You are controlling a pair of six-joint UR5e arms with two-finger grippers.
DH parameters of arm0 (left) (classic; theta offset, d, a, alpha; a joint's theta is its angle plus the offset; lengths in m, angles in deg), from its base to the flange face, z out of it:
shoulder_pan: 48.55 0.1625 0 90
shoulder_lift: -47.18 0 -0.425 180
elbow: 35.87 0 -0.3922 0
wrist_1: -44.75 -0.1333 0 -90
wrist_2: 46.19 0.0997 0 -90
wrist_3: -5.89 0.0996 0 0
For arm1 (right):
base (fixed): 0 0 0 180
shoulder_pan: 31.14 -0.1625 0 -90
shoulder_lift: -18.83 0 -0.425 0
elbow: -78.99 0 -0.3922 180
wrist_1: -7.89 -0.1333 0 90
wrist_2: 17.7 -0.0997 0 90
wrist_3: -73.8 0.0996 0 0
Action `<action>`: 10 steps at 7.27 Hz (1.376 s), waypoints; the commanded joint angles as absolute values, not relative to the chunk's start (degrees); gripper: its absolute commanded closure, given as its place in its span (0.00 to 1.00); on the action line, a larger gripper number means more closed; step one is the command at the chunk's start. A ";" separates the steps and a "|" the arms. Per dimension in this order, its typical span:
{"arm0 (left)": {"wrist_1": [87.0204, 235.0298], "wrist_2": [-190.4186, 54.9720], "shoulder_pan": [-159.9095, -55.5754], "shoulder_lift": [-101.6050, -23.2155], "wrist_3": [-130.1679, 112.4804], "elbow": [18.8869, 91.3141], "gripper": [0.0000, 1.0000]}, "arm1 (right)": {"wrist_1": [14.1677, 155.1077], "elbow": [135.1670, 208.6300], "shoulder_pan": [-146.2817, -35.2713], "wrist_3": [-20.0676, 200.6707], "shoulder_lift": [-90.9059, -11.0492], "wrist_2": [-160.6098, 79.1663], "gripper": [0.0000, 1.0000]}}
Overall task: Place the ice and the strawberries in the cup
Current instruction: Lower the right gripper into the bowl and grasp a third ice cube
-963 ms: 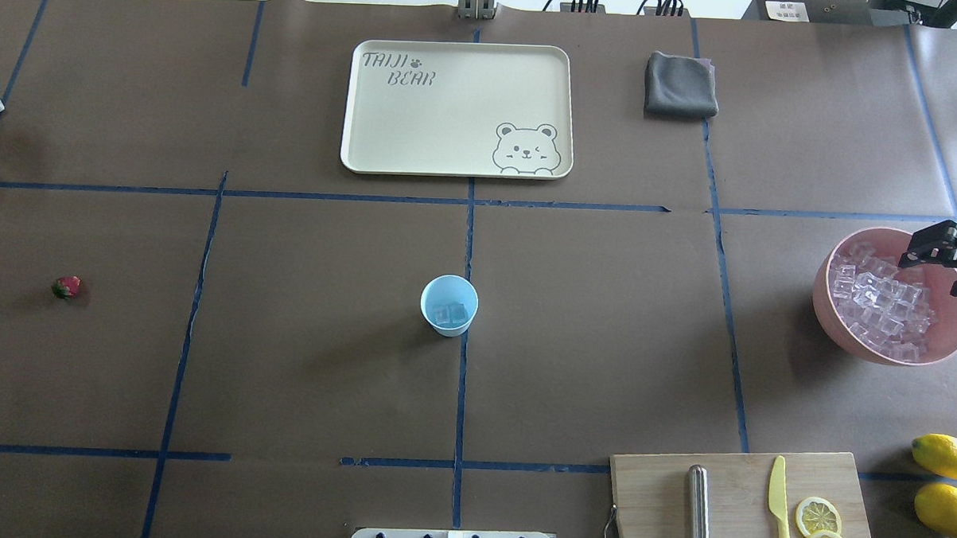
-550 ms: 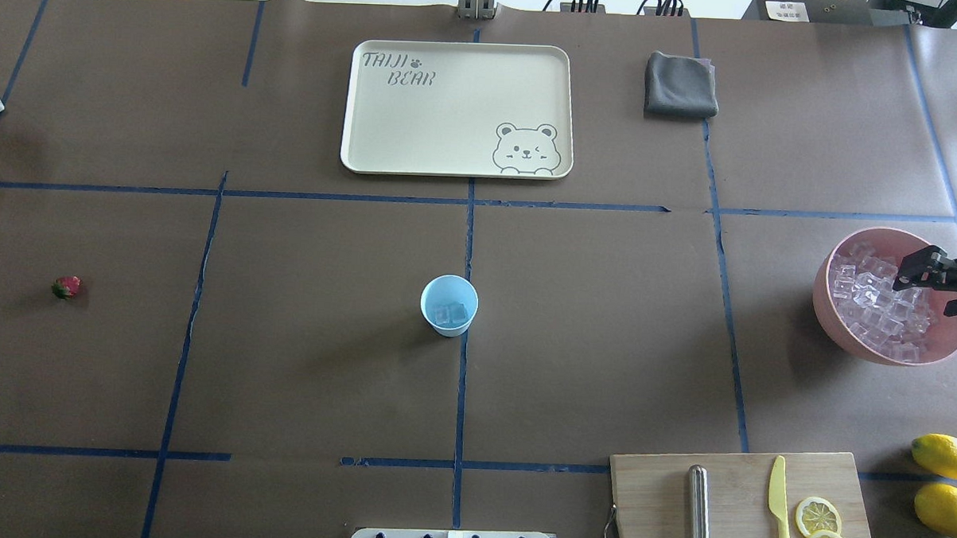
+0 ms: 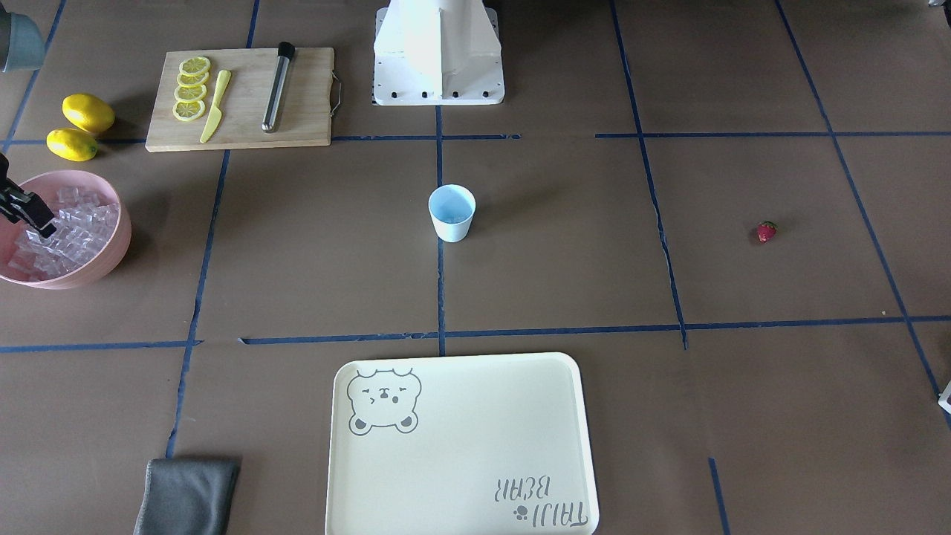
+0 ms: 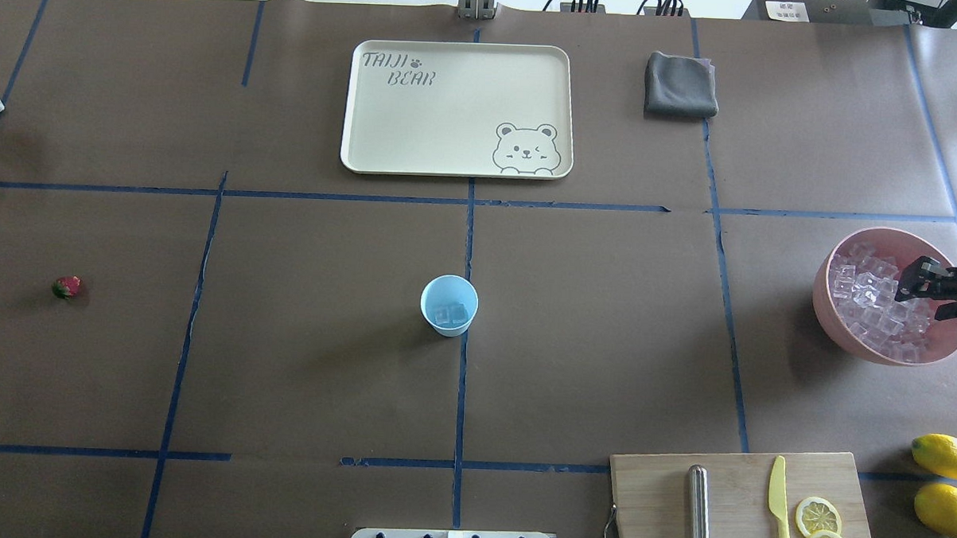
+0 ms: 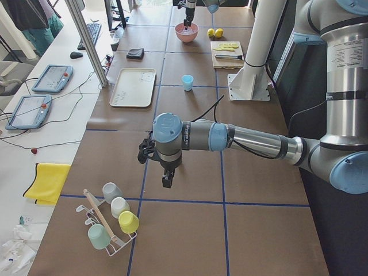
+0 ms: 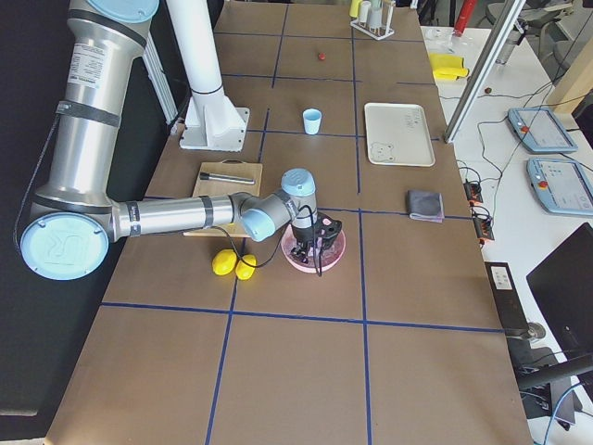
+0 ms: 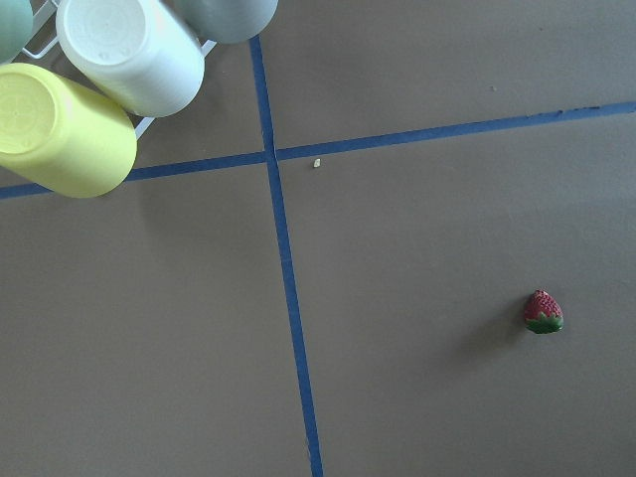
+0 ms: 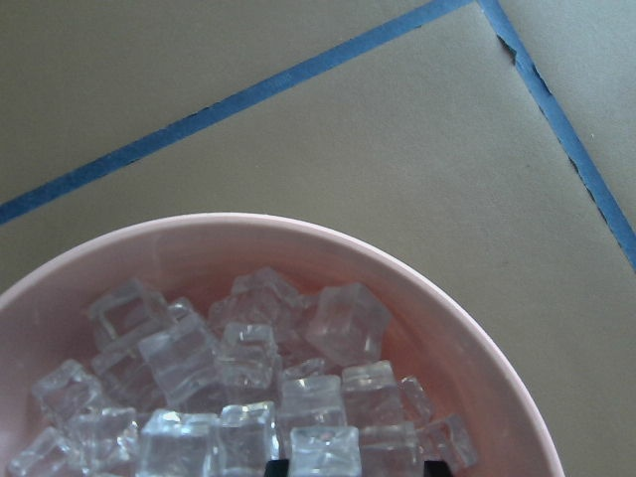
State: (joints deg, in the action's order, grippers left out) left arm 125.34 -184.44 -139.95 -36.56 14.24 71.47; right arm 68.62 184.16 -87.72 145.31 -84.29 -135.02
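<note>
The pale-blue cup [image 4: 449, 293] stands at the table's middle with two ice cubes [image 4: 451, 314] in it. More ice [image 4: 871, 303] fills the pink bowl [image 4: 824, 301] at the right. My right gripper [image 4: 930, 293] is down among that ice, open, its dark fingertips [image 8: 280, 467] showing at the bottom edge of the right wrist view on either side of one cube [image 8: 323, 452]. The strawberry [image 4: 66, 287] lies alone far left, also in the left wrist view [image 7: 543, 312]. My left gripper [image 5: 167, 181] hangs over the table's left end; whether it is open or shut I cannot tell.
A cream tray [image 4: 387, 138] and a folded grey cloth [image 4: 681, 85] lie at the far side. Near right, a cutting board [image 4: 741, 485] holds a knife, a metal rod and lemon slices, with two lemons [image 4: 946, 455] beside it. A rack of cups [image 5: 109, 221] stands at the left end.
My right gripper has come down into the pink bowl's ice, shifting a little toward the robot, and its fingers now stand closer together. Cup and strawberry have not moved.
</note>
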 commanded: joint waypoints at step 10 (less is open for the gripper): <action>125.25 -184.53 -139.60 -36.49 14.15 71.80 0.00 | 69.32 191.49 -89.94 130.37 -80.68 -131.08 0.96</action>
State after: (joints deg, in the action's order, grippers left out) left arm 125.25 -184.52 -139.69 -36.49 14.22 71.80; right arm 69.10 190.96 -90.10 135.82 -82.21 -131.64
